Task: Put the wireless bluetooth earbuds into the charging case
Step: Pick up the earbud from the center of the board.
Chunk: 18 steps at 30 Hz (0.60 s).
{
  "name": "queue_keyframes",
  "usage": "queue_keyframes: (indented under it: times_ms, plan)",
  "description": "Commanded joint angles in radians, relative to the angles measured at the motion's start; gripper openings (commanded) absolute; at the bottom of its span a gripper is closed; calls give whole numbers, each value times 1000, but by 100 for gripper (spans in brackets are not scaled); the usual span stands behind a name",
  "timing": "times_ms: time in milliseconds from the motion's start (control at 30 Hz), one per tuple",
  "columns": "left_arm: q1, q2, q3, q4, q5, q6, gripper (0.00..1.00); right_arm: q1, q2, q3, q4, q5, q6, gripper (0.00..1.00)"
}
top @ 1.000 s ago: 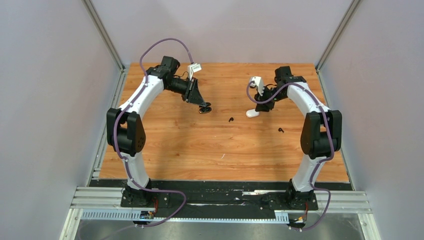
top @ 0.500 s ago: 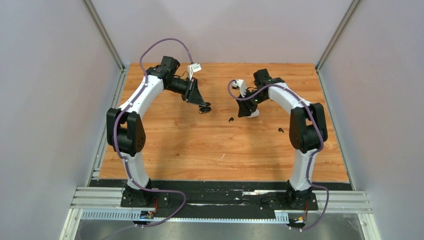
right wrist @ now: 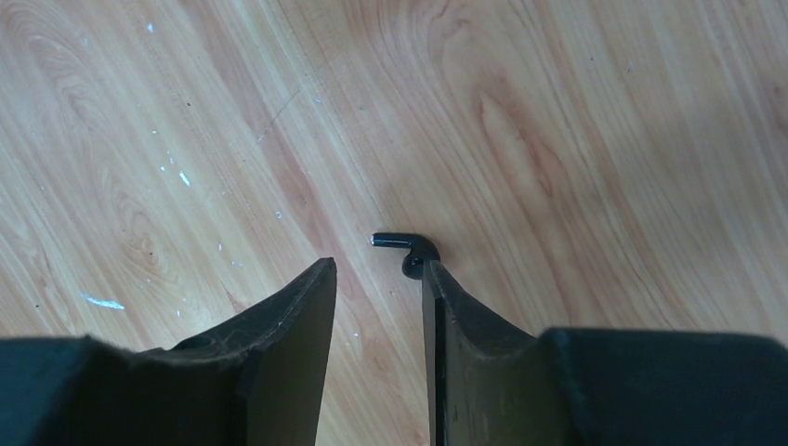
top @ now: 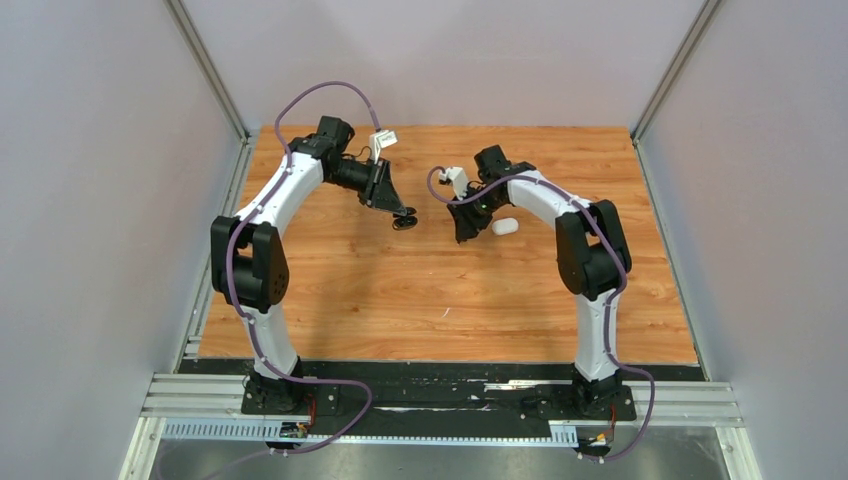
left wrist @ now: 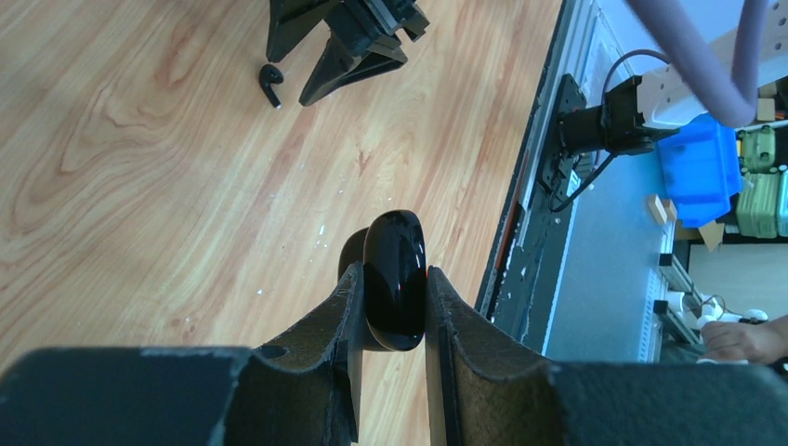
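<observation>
My left gripper (left wrist: 392, 275) is shut on a glossy black charging case (left wrist: 396, 290), held on edge well above the wood; from above, this left gripper (top: 403, 218) sits left of centre. My right gripper (right wrist: 376, 268) is open with nothing between its fingers, low over the table. One black earbud (right wrist: 406, 247) lies just beyond its right fingertip (right wrist: 433, 279). In the left wrist view that earbud (left wrist: 270, 83) lies beside the right gripper's fingers (left wrist: 346, 58). From above, the right gripper (top: 465, 234) covers it. A white charging case (top: 505, 226) lies to its right. No white earbuds show.
The wooden table (top: 400, 300) is walled by grey panels on both sides and at the back. A black base strip with metal rails (top: 440, 400) runs along the near edge. In the left wrist view the table edge and rail (left wrist: 534, 214) lie to the right.
My right arm has swung left, away from the white case, to the black earbud, and its jaws have opened wider. My left gripper has barely moved and still holds the black case.
</observation>
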<state>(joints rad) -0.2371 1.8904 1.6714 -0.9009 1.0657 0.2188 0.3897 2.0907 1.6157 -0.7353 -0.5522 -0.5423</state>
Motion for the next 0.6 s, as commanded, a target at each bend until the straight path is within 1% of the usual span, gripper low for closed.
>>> queue_keyframes:
  times_ms: [0,267,433,567]
  plan:
    - [5,-61,-8,10,15,7,0,7,24,31,33,46,41,37]
    - [7,-60,-7,12,14,5,0,9,44,36,37,70,36,34]
    - [8,-61,-13,15,12,1,0,9,56,33,37,64,29,29]
    - [7,-61,-16,18,9,-3,0,11,63,37,35,60,25,28]
